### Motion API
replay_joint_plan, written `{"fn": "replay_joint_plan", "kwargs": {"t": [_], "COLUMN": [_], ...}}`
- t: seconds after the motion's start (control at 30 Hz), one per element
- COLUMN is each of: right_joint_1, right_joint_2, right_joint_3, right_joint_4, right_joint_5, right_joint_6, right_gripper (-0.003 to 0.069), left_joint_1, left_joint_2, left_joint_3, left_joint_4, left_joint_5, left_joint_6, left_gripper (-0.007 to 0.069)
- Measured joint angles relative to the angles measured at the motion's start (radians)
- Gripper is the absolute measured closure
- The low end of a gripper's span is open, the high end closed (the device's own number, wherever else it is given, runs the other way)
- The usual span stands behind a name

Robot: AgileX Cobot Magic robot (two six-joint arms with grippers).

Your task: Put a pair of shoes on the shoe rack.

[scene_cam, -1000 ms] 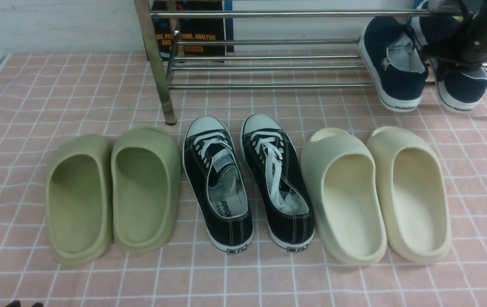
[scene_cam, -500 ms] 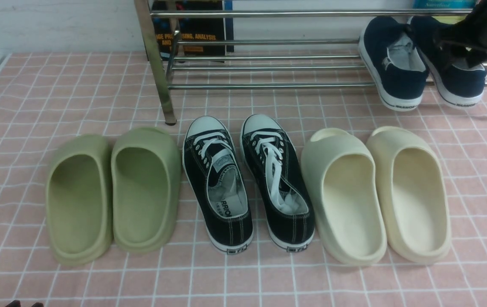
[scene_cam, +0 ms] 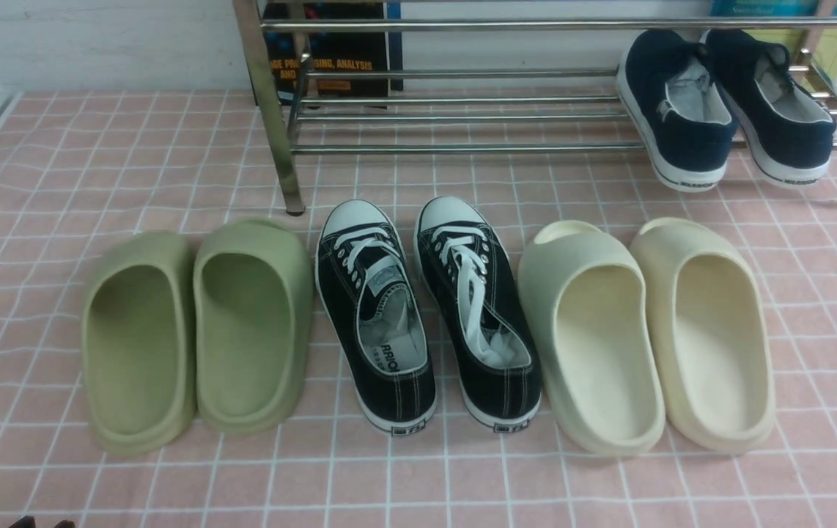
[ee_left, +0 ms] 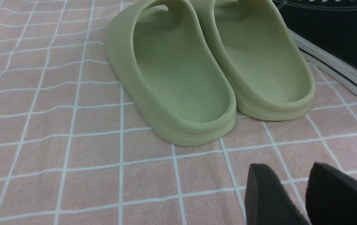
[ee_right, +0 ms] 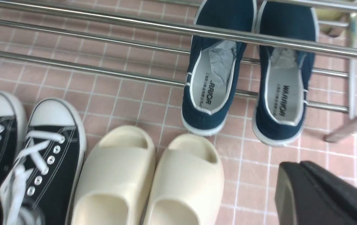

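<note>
While the right arm is out of the front view, both navy shoes (scene_cam: 690, 150) show uncovered at the right end of the shoe rack (scene_cam: 462, 147), side by side on its lowest tubes, toes to the back and heels hanging over the front tube; whether the heels touch the pink checked cloth (scene_cam: 96, 161) cannot be told. The rack's upper tiers are cut off at the frame top, and a book (scene_cam: 330, 51) behind the tubes is only partly readable. On the cloth in front lie green slippers (scene_cam: 250, 330), black sneakers (scene_cam: 382, 323) and cream slippers (scene_cam: 594, 337), none touched. Left wrist view: left gripper (ee_left: 291, 168) low over bare cloth, its two dark fingers (ee_left: 269, 200) apart with nothing between them, cut off at the frame edge; green slippers (ee_left: 181, 78) near, one black sneaker (ee_left: 331, 40) half out of frame. Right wrist view: right gripper (ee_right: 291, 175) shows as one dark block, closed on nothing, well apart from the navy shoes (ee_right: 213, 84), whose toes pass under a rack tube (ee_right: 134, 26). Compared with one second ago: the right arm then covered the right-hand navy shoe, half a second ago it stood raised in the corner, and now it is gone; everything on the cloth is unmoved.
</note>
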Motion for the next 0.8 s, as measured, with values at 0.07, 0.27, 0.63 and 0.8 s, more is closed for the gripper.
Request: {"fn": "replay_joint_plan", "kwargs": {"t": [0.07, 0.27, 0.63, 0.8], "right_joint_1": [0.000, 0.000, 0.000, 0.000], "right_joint_2": [-0.098, -0.480, -1.183, -1.375], "right_joint_3": [0.106, 0.575, 1.420, 1.741], "right_joint_4": [-0.006, -0.017, -0.035, 0.036], "right_joint_5": [-0.002, -0.274, -0.713, -0.941], "right_joint_6": [-0.002, -0.013, -0.019, -0.020], "right_gripper": [0.0677, 0.0676, 0.0673, 0.0673], "left_joint_1": [0.000, 0.000, 0.000, 0.000], "left_joint_2": [0.000, 0.000, 0.000, 0.000], "left_joint_3": [0.000, 0.000, 0.000, 0.000], "left_joint_4": [0.000, 0.000, 0.000, 0.000], "left_joint_5": [0.000, 0.000, 0.000, 0.000], "left_joint_6": [0.000, 0.000, 0.000, 0.000], "left_gripper": [0.0388, 0.0388, 0.0388, 0.0388]}}
